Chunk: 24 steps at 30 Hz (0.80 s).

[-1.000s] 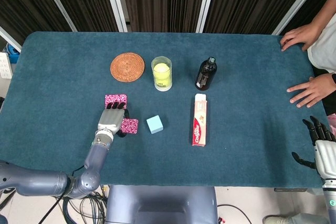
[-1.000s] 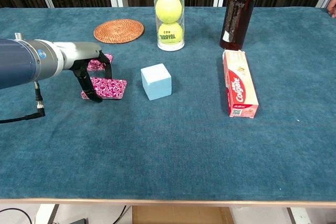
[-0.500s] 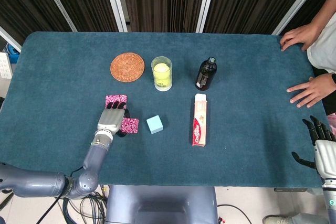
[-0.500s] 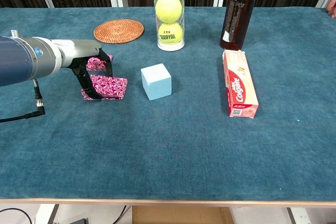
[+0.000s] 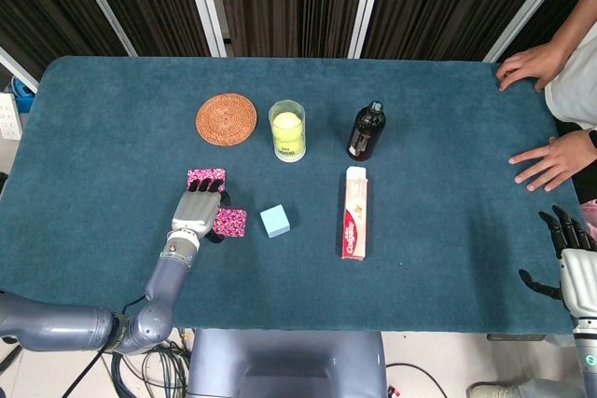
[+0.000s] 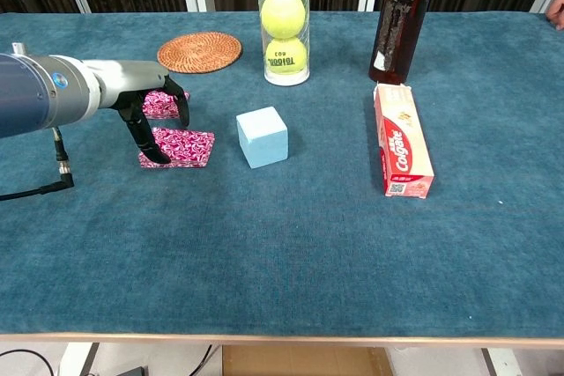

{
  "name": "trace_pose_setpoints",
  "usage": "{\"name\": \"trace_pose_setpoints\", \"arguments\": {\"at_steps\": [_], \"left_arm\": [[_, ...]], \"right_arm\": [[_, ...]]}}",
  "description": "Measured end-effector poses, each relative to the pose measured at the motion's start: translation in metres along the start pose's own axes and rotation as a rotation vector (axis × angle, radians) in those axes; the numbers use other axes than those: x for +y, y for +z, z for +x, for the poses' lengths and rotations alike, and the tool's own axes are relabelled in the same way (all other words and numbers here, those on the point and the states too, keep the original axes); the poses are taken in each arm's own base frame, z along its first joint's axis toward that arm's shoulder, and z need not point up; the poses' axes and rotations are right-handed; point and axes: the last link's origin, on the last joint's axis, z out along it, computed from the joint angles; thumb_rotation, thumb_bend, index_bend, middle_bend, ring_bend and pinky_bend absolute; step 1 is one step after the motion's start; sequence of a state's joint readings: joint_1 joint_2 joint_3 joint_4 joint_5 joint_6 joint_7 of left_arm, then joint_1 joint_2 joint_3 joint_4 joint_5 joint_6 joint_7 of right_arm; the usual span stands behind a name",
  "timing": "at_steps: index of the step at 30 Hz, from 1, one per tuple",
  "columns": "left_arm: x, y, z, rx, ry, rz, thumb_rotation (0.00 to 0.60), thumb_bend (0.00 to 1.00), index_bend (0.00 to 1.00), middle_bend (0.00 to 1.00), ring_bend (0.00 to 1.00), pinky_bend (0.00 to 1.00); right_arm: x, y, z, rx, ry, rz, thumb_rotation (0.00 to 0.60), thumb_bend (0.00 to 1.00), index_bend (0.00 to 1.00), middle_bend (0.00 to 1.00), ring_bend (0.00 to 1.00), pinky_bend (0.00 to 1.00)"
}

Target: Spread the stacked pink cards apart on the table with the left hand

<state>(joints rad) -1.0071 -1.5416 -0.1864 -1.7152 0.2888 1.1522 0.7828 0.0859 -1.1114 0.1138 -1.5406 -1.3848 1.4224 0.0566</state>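
The left hand (image 6: 145, 116) hung over two pink cards, fingers (image 6: 148, 149) curled down and apart, gripping nothing. The far card (image 6: 164, 105) lay under the fingertips; the near card (image 6: 181, 146) sat just right of the palm, touching or nearly so. A clear tube (image 6: 284, 28) further right held two stacked tennis balls (image 6: 283, 13). The dark bottle (image 6: 400, 19) stood capped. At far right, the right hand (image 5: 567, 258) was off the table (image 5: 448, 128), fingers spread, empty.
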Motion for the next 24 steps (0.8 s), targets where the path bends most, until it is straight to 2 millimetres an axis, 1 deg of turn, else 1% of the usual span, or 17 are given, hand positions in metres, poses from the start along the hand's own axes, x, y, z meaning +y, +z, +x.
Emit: {"name": "trace_pose_setpoints", "arguments": {"at_steps": [12,24], "left_arm": [[0.0048,0.0044,-0.0034,-0.013,0.020,0.007,0.600,0.17,0.42,0.14,0.00,0.00],[0.0046,0.0069,-0.0038,-0.008,0.026,0.021,0.600,0.18,0.43,0.14,0.00,0.00]], "right_arm": [[0.0008,-0.0003,0.0009,0.002,0.003,-0.002,0.600,0.18,0.10,0.02,0.07,0.19],[0.0007,-0.0003,0.0010,0.001,0.004,-0.001,0.600,0.18,0.10,0.02,0.07,0.19]]}}
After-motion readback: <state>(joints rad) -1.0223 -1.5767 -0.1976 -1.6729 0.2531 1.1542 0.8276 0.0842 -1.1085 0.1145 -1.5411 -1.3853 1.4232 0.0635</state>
